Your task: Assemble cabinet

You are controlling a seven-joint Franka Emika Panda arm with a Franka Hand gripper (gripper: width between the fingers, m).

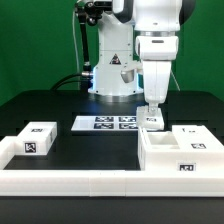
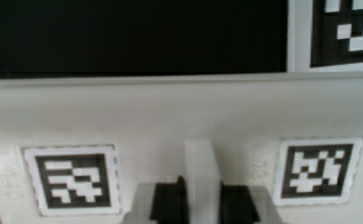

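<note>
The cabinet [image 1: 185,158] is a large white boxy body with an open top, standing at the exterior view's right with tags on its faces. My gripper [image 1: 152,119] reaches straight down onto a separate white piece behind its back left corner. The wrist view shows the separate piece's white face [image 2: 160,120] with two tags [image 2: 69,178] [image 2: 316,168]. A thin white ridge runs between them. My gripper [image 2: 204,196] is shut on that ridge, its dark fingers [image 2: 169,203] close together on either side.
A smaller white tagged block [image 1: 35,142] lies at the exterior view's left. The marker board [image 1: 108,123] lies behind centre, near the robot base [image 1: 113,75]. A long low white rail [image 1: 90,182] runs along the front. Another tagged white surface [image 2: 347,30] shows beyond black table.
</note>
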